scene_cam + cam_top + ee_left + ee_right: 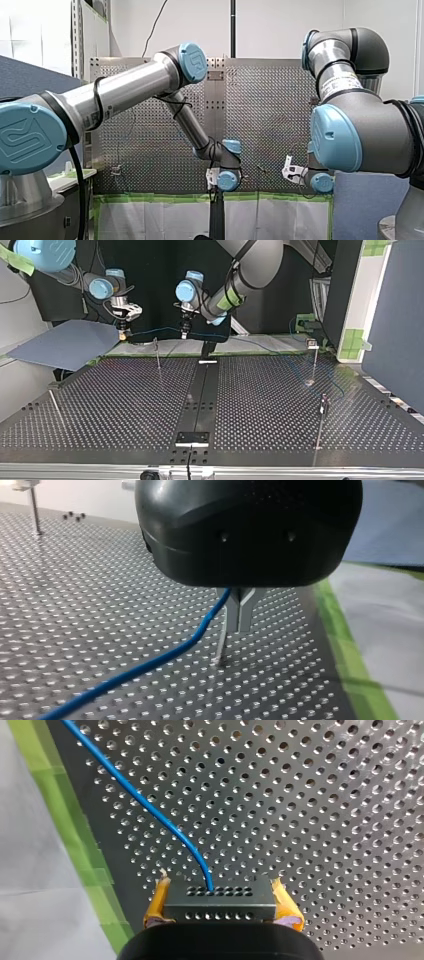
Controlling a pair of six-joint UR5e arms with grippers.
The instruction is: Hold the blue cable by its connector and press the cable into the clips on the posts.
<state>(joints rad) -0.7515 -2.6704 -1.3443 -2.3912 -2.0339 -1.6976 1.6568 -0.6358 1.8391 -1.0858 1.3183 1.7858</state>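
Two yellow pads (157, 901) of my right gripper (220, 895) are pinching the dark connector (220, 904) from both sides. The blue cable (150, 810) is leaving the connector's face just ahead of that gripper and running out over the perforated table (325, 795). My left gripper (240, 622) is pressing its metal fingers (245, 612) together, with the cable entering the fork above their tips. One thin post (222, 647) is standing just ahead of those tips.
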